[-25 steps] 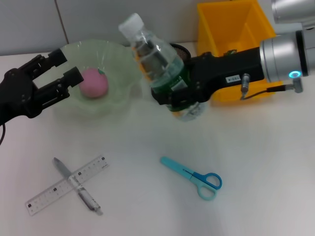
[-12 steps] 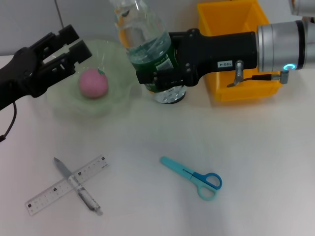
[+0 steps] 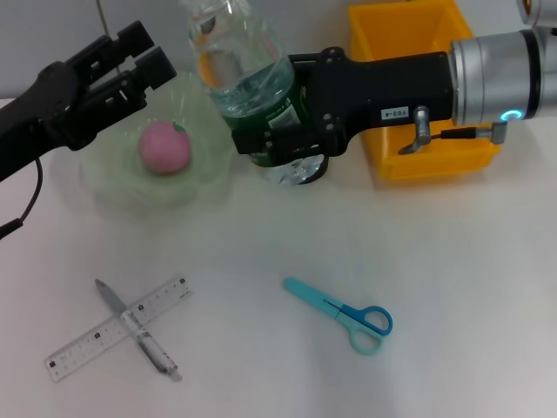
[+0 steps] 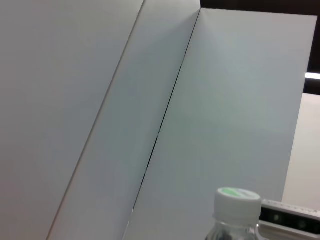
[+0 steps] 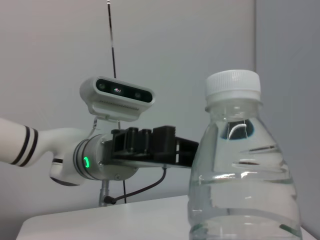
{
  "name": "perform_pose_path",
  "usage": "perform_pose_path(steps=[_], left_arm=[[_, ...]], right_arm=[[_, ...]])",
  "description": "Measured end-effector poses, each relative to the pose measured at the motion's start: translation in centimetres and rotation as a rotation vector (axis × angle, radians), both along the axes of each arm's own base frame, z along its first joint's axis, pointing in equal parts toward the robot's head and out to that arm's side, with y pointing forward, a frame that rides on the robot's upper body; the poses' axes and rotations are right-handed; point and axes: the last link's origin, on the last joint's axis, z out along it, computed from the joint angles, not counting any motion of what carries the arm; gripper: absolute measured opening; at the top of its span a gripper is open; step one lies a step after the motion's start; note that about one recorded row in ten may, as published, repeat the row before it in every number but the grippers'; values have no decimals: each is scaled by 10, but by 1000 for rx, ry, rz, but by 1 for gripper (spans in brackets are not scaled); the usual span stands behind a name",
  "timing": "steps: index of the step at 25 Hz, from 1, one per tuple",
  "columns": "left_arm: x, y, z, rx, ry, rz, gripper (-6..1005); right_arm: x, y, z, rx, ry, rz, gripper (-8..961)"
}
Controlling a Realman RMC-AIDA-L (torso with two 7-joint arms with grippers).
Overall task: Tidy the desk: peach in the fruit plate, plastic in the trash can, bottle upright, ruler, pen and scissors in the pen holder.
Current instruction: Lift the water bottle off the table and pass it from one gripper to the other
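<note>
Whereas a second ago it hung tilted above the bench [image 3: 452,287], the bottle [image 3: 252,83] now hangs higher, right tool [image 3: 277,139] clamped on it, hold kept; left tool [image 3: 139,54] apart, risen clear.

The right hand [image 3: 277,139] is matte black and blocky with a small white label; behind it sits a silver cylindrical wrist with a glowing cyan ring and a thin cable. The left hand [image 3: 130,61] is black, trailing a dark cable.
</note>
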Motion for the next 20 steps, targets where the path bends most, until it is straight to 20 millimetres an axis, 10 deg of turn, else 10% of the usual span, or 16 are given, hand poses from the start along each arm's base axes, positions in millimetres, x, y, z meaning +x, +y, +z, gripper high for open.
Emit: perform_pose_path(steps=[20], left_arm=[[7,-1,-2,11,-38,-30,710]], right_arm=[[-2,-1,-11,-58,-9,14,774]])
